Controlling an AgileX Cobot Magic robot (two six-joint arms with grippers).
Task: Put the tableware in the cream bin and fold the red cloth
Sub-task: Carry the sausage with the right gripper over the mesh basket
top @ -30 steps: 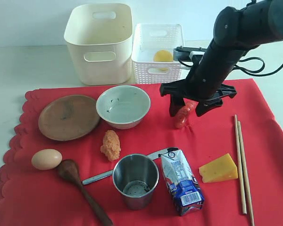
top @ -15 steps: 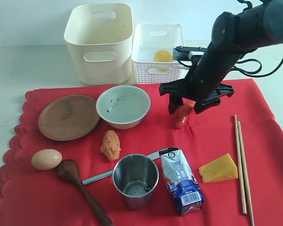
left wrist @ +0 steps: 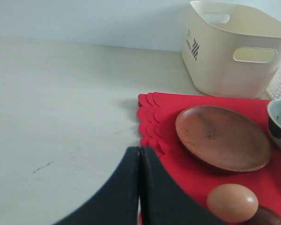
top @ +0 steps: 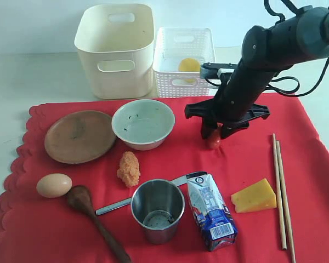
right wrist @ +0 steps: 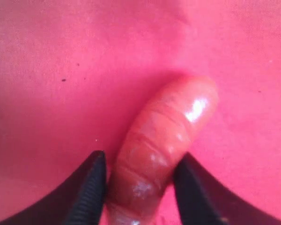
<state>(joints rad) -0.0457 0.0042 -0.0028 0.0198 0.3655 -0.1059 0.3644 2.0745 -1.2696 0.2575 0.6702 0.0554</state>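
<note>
Two fingers of the right gripper (top: 213, 131) pinch a red sausage (top: 213, 141), white speckled bowl (top: 143, 123) nearby. Pale chopsticks (top: 278, 192) opposite run near-to-far.

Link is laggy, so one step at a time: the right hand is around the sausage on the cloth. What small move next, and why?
Probably lift the sausage a little with the right hand. Its fingers grip the sausage on both sides, and the sausage lies flat on the red cloth.
</note>
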